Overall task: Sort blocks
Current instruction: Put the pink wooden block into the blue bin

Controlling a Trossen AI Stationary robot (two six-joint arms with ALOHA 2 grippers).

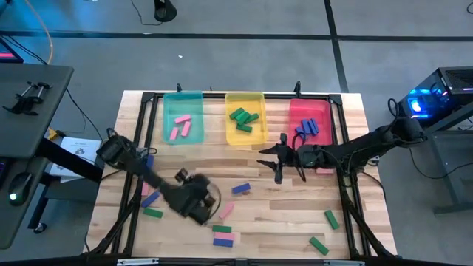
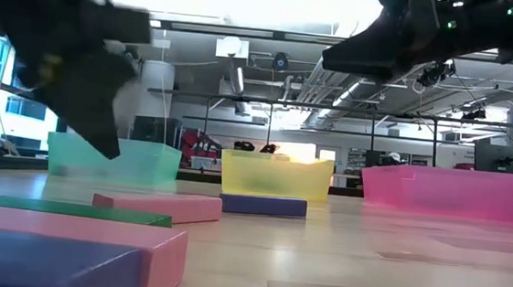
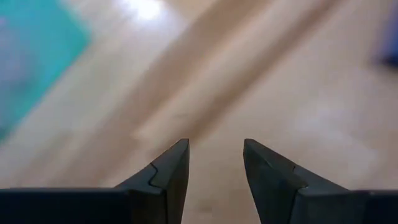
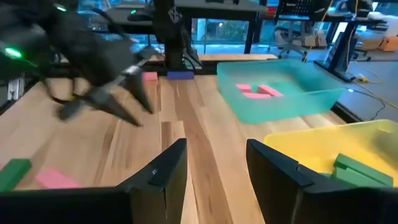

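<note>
Both arms over the table, fingers spread and empty; blocks partly sorted.

High view: yellow tray [image 1: 244, 98] holds green blocks [image 1: 244, 118]; teal tray [image 1: 182, 100] to its left holds pink blocks [image 1: 181, 128], red tray [image 1: 310, 105] to its right blue blocks [image 1: 306, 129]. Left gripper [image 1: 208, 213] is well in front of the yellow tray among loose blocks [image 1: 223, 236]; right gripper [image 1: 274, 164] is just in front of it. Low view: pink, blue and green blocks lie in the foreground before the yellow tray. Left wrist: fingers [image 3: 171, 171] parted over bare wood. Right wrist: fingers [image 4: 163, 174] parted, yellow tray beside them.

Glossy wooden table [image 1: 281, 222]; translucent (seemingly plastic) trays [image 1: 244, 133].
</note>
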